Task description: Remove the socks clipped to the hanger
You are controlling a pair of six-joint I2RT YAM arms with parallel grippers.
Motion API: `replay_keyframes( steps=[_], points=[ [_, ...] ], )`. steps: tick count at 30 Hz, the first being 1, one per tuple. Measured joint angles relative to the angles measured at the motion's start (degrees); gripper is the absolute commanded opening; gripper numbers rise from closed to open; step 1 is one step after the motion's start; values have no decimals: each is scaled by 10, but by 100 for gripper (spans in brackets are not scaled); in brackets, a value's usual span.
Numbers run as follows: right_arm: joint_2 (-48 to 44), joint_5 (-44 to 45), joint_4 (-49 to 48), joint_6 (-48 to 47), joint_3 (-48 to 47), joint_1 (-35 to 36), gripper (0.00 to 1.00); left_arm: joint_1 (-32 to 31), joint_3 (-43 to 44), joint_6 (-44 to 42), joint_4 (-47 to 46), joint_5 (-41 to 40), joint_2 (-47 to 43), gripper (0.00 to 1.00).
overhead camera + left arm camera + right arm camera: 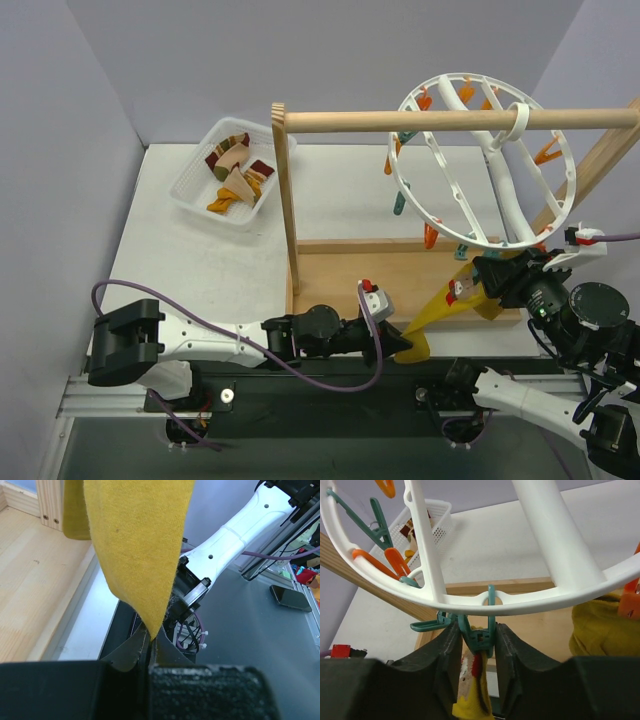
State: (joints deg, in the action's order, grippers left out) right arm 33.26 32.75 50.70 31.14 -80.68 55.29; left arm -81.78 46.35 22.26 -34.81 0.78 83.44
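Observation:
The white ring hanger hangs from the wooden rod, tilted. A mustard sock stretches from a teal clip on the hanger's lower rim down and left to my left gripper. That gripper is shut on the sock's lower tip. My right gripper stands under the rim with a finger pressed on each side of the teal clip, the sock's top hanging between them. In the top view this gripper sits at the ring's bottom. A second mustard sock hangs to the right under an orange clip.
The wooden rack has a rod, a post and a flat base under the hanger. A white mesh basket at the back left holds several socks. Orange and teal clips hang empty round the ring.

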Motion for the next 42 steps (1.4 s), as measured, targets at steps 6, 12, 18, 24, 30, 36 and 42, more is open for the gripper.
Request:
replay_keyframes(
  steps=[6,12,18,24,30,36,42],
  points=[
    [0,1,-3,1,0,0,0,0,0,1,5,0,0,0],
    [0,3,-3,1,0,0,0,0,-14,12,12,0,-10,0],
    [0,6,-3,1,0,0,0,1,-58,30,25,-2,-38,0],
    [0,5,-3,3,1,0,8,21,-114,66,86,-35,-110,0],
    [-5,6,-4,5,6,0,9,115,-207,163,185,-113,-301,0],
    [-9,7,-7,5,6,0,9,191,-264,213,315,-213,-524,0],
    [-9,7,-9,5,12,1,10,417,-209,190,418,-171,-511,0]
  ],
)
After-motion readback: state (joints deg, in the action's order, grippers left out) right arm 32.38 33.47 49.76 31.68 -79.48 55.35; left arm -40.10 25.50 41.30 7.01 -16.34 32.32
